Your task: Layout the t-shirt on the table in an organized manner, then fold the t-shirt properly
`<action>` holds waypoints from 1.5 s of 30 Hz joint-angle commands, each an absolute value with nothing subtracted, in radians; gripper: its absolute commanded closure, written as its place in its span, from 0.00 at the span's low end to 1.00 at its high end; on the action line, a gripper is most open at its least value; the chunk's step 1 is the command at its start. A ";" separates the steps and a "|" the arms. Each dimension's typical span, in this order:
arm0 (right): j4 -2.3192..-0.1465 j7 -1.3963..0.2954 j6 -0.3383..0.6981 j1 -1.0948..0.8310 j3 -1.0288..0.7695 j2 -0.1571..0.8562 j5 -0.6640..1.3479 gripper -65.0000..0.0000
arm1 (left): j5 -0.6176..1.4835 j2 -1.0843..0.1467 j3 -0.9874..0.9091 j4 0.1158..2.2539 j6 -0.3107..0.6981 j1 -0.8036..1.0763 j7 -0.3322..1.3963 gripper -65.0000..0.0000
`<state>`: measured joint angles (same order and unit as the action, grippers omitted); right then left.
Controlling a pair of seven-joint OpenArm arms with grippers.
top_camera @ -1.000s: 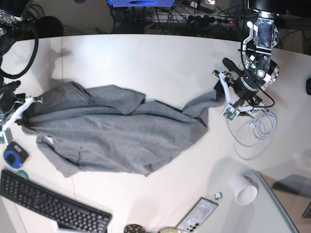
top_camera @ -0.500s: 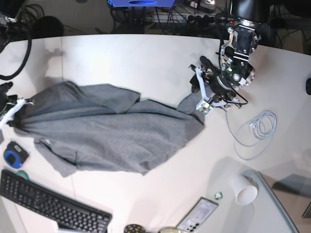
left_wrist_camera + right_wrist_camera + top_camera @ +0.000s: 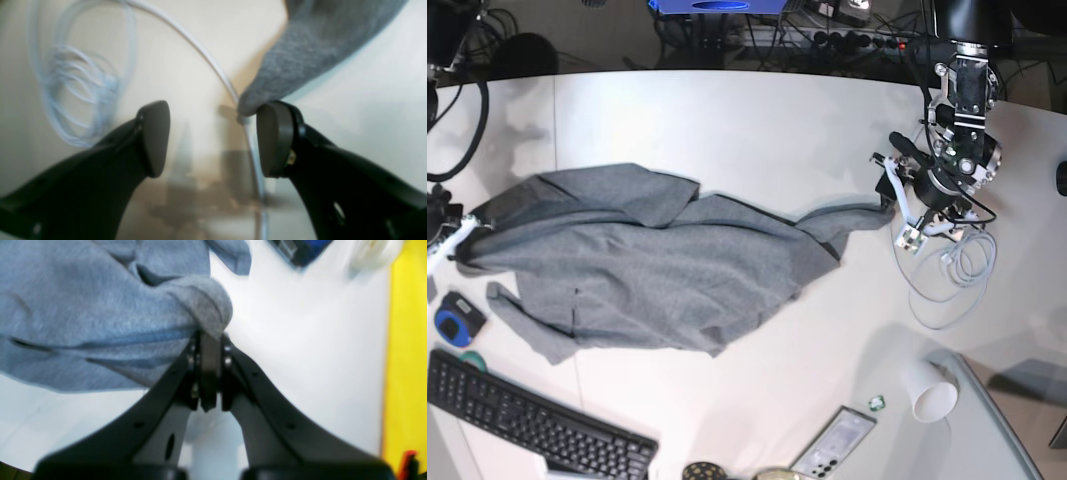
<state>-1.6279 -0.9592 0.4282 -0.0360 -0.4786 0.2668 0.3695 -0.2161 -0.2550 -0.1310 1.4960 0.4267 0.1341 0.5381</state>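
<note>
A: Where does the t-shirt (image 3: 647,265) lie?

B: Spread crumpled across the middle of the desk (image 3: 727,120), one end reaching the left edge, a narrow tail stretching toward the right side. The far half of the desk behind it is bare; the near edge is crowded with a keyboard (image 3: 527,420), a phone (image 3: 832,443) and a paper cup (image 3: 929,390).

A: And the right gripper (image 3: 209,350)?

B: Clenched on a fold of the t-shirt. The right wrist view shows the pads pressed together with grey cloth bunched over them; in the base view that gripper sits at the desk's left edge, mostly cut off.

A: The left gripper (image 3: 213,140)?

B: Released. The left wrist view shows a clear gap between its pads, the tip of the t-shirt's tail touching one pad only. A white cable (image 3: 947,265) coils just beside it, near the right edge. The base view cannot show that gap.
</note>
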 commanded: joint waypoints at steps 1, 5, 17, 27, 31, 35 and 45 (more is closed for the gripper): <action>-1.603 -0.917 0.427 0.001 -0.483 0.285 0.377 0.99 | -0.214 -0.266 -0.150 1.541 0.421 0.145 0.522 0.40; -1.477 -0.812 0.427 0.051 -0.483 0.288 0.377 0.94 | -0.214 -0.266 -0.170 1.653 0.423 0.185 0.522 0.40; -1.825 -0.805 0.429 -0.232 -0.231 0.229 0.377 0.36 | -0.206 -0.272 -0.317 1.666 0.423 0.266 0.518 0.40; -1.638 -0.713 0.298 -0.151 0.094 0.222 0.377 0.36 | -0.213 -0.272 -0.326 1.639 0.423 0.280 0.518 0.40; -1.589 -0.713 0.298 -0.097 0.148 0.194 0.378 0.36 | -0.213 -0.272 -0.326 1.641 0.423 0.289 0.518 0.40; -1.494 -0.711 0.298 -0.031 0.154 0.173 0.378 0.36 | -0.213 -0.272 -0.326 1.639 0.423 0.289 0.518 0.40; -1.382 -0.711 0.302 0.015 0.162 0.168 0.378 0.38 | -0.213 -0.272 -0.326 1.639 0.423 0.288 0.518 0.40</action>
<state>-1.3666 -0.7273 0.2951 -0.0006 0.1616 0.1646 0.3668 -0.2131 -0.2584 -0.3202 1.6249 0.4305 0.2939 0.5323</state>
